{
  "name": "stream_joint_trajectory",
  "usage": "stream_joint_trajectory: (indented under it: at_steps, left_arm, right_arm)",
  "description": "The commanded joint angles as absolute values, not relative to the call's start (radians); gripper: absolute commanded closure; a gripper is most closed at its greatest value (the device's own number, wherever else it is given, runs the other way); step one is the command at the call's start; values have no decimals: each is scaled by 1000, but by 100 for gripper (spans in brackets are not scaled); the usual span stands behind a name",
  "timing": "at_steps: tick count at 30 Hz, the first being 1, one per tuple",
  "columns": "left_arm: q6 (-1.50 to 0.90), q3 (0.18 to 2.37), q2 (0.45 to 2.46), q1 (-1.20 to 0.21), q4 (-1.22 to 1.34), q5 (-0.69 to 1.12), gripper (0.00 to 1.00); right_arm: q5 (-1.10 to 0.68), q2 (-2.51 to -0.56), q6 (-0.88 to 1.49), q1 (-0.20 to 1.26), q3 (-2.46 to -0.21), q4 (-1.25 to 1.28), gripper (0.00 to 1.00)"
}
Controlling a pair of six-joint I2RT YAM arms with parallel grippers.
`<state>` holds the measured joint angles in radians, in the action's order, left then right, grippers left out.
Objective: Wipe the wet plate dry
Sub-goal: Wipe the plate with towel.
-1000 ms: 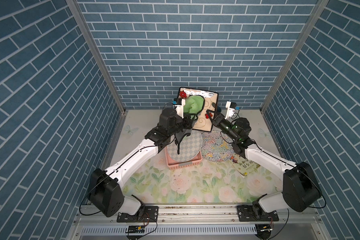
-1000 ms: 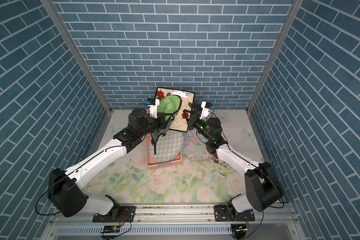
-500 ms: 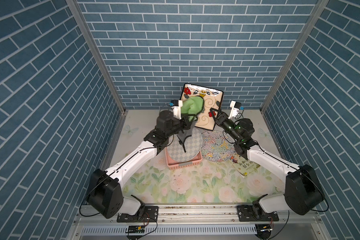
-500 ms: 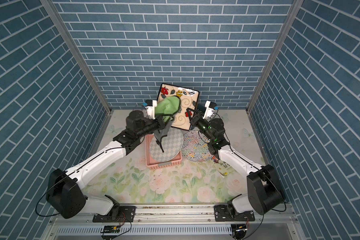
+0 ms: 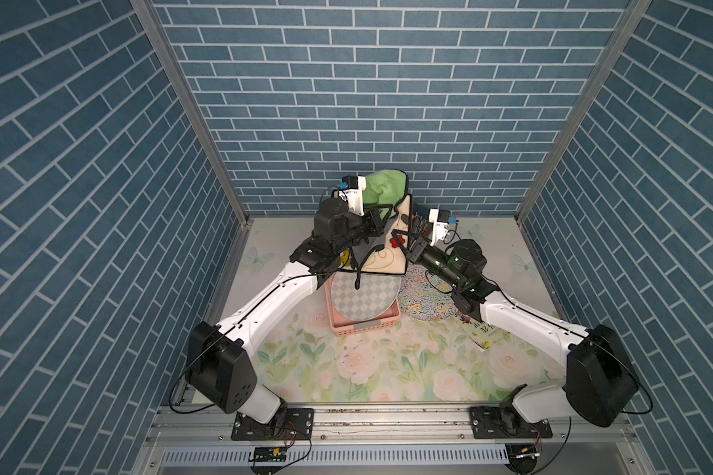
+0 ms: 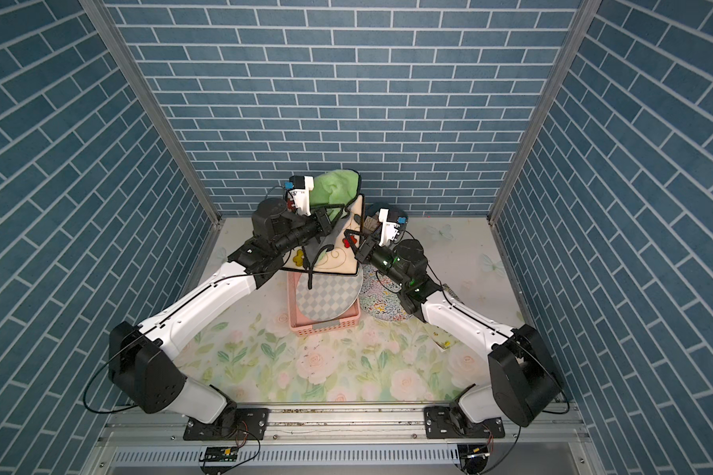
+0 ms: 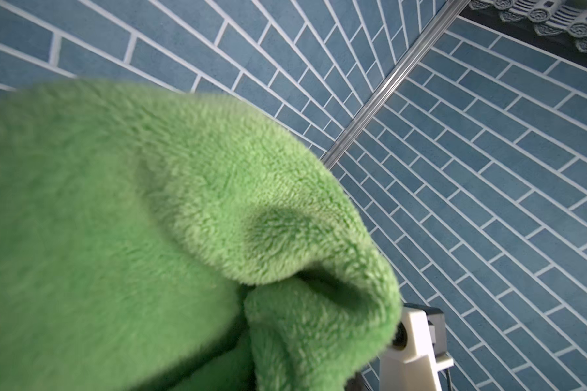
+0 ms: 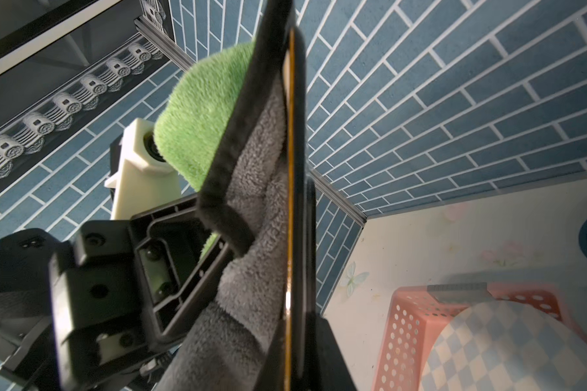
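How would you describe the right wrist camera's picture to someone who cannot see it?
A dark-rimmed plate, seen edge-on, fills the middle, with a green and grey cloth lying against one face, held there by the left gripper. Behind are a floral table, a pink basket holding a checkered plate, and blue brick walls.

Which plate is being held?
The square cream plate, raised in the right gripper; the checkered plate lies in the pink basket, the speckled plate on the table.
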<state>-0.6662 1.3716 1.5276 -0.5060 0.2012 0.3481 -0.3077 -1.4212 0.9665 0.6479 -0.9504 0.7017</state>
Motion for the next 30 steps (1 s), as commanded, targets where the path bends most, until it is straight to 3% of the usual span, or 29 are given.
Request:
stream_joint_trajectory:
  at_steps: [1,5,8,10,13,16,19,30]
  left_arm:
    - [-798,1287,1493,-344,246,421,100]
    - [-971,1170,1377,-182,428,573,100]
    - [-1078,1110,1357,-143,573,708,100]
    - [-1223,1068,1383,-149,751,810,100]
    - [-1530,1030,1431,-168,1228,877,100]
    - [-1775,1088,1497,-211,1535,866,100]
    - [-1919,1175,1545,-270,1684,817,100]
    - [-1984,1239,1556,-531,1749,623,100]
  right_arm:
    - [-386,-1258,1081,550,-974,1079,100]
    - [-433,-1169,1190,376,-901,1147,100]
    - [-490,-1160,1212,352,-908,1176,100]
    - [-529,-1180,1242,360,-921,1228,100]
    - [-560,-1240,1336,370,-929,1376,100]
    - [-588,-1317,1415,394,-970,1477,100]
    - [-597,-1372,1431,429,-1009,1486,100]
    - [-565,-1542,1438,582,-1146,1535,100]
